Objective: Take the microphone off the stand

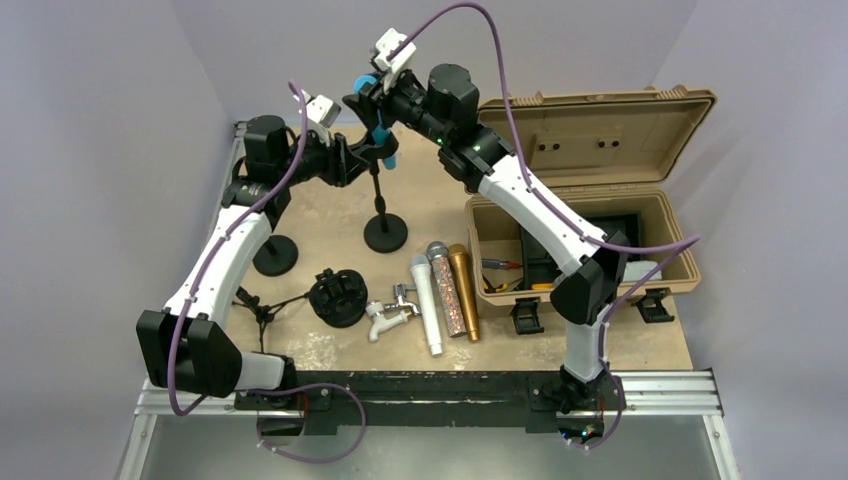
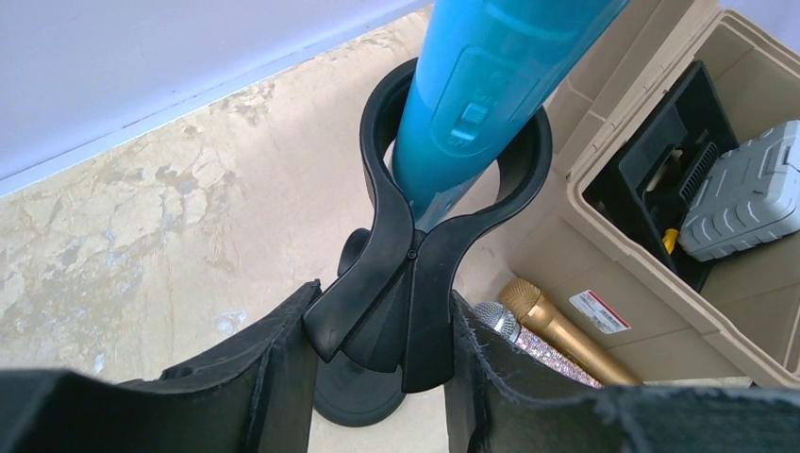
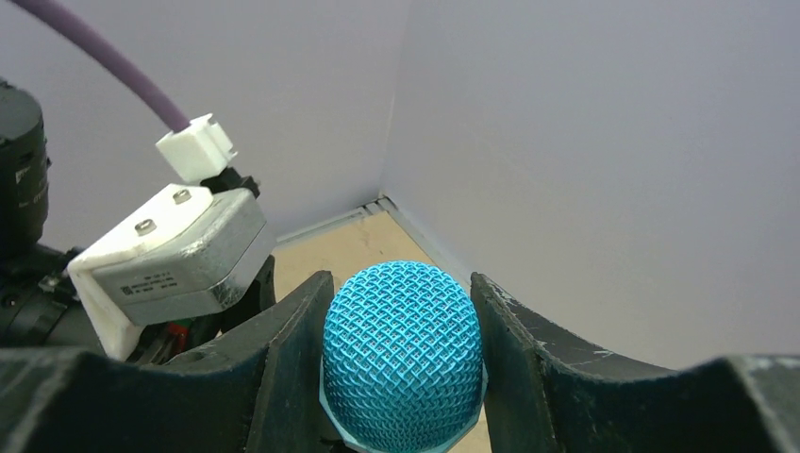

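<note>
- The blue microphone (image 2: 491, 85) sits in the clip (image 2: 415, 255) at the top of the stand (image 1: 378, 195), raised above the back of the table (image 1: 440, 190).
- Its long axis runs steeply, with the mesh head up and the tail down through the clip's ring. The way out looks to be head-first, up along that axis.
- The right gripper (image 3: 404, 316) is at the top end. Its fingers (image 3: 292, 359) pinch the mesh head from both sides, so this arm has the microphone itself.
- The left gripper (image 2: 382, 330) is lower, at the clip. Its fingers (image 2: 274, 377) press on the two handles, one on each. I judge it is squeezing them to loosen the ring, and the ring looks open, with a gap around the body.
- Three other microphones (image 1: 446, 290) lie side by side on the table in front of the stand. An open tan case (image 1: 600, 130) stands to the right.
- A second stand base (image 1: 275, 255) and a round black holder (image 1: 338, 297) sit to the left.
- Nothing stands above the head, and the ring doesn't look to be in the way.
</note>
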Available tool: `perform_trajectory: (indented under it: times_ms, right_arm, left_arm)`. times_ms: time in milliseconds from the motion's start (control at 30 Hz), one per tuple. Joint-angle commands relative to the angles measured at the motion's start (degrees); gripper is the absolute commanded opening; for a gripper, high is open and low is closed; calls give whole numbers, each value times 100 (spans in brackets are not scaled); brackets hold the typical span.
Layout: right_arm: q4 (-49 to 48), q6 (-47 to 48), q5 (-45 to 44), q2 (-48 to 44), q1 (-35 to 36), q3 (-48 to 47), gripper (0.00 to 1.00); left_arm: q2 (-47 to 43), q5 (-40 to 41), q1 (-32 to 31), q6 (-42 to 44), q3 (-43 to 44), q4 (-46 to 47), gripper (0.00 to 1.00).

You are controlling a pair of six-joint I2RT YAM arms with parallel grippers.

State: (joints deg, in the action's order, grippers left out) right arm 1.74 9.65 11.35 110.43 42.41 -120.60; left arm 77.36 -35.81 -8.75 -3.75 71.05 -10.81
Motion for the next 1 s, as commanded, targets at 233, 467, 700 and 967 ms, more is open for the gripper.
perform_trajectory:
  times_ms: [233, 467, 700, 967]
  right_arm:
    - [-672, -200, -2932, -1753, -111, 500, 1]
    - [-1132, 45, -3366, -1977, -119, 922, 0]
    - [-595, -61, -3063, -1811, -111, 62, 0]
    - [-275, -769, -2301, -2460, -37, 1537, 0]
  left_arm:
    - [-46, 135, 5, 64, 259, -322, 0]
    - [-101, -70, -8, 55, 238, -257, 0]
    - [-212, 481, -65, 161, 123, -341, 0]
    - [-326, 1147, -56, -163, 295, -688, 28]
